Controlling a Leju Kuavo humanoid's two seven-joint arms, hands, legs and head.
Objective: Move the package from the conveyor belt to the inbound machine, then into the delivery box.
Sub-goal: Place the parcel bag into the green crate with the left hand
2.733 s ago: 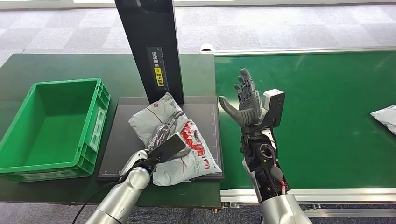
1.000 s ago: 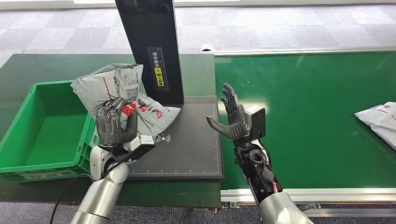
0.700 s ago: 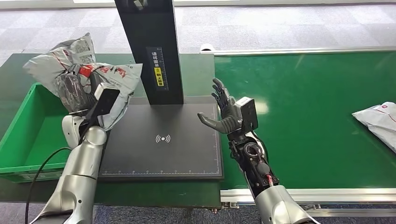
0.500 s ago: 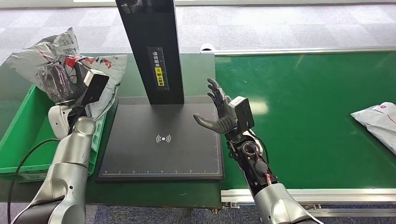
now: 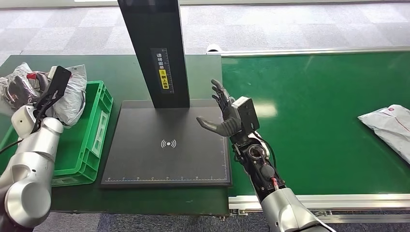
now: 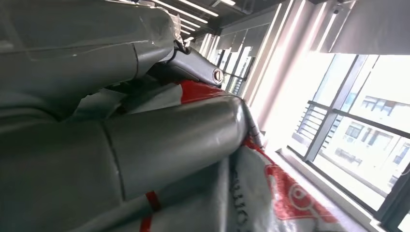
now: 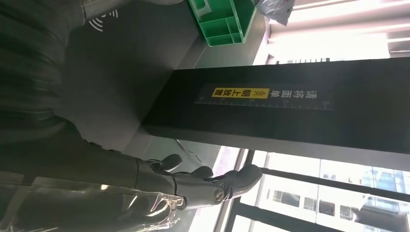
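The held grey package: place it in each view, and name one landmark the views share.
Head view: grey package at far left, held by the left hand above the green box.
Left wrist view, against the fingers.
Right wrist view, top edge.
Shared landmark: the package's red print.

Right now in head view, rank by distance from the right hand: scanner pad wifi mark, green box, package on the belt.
From the right hand:
1. Wifi mark, just to its left on the black pad.
2. Green box, farther left, beyond the pad's edge.
3. Package on the belt, far right edge.
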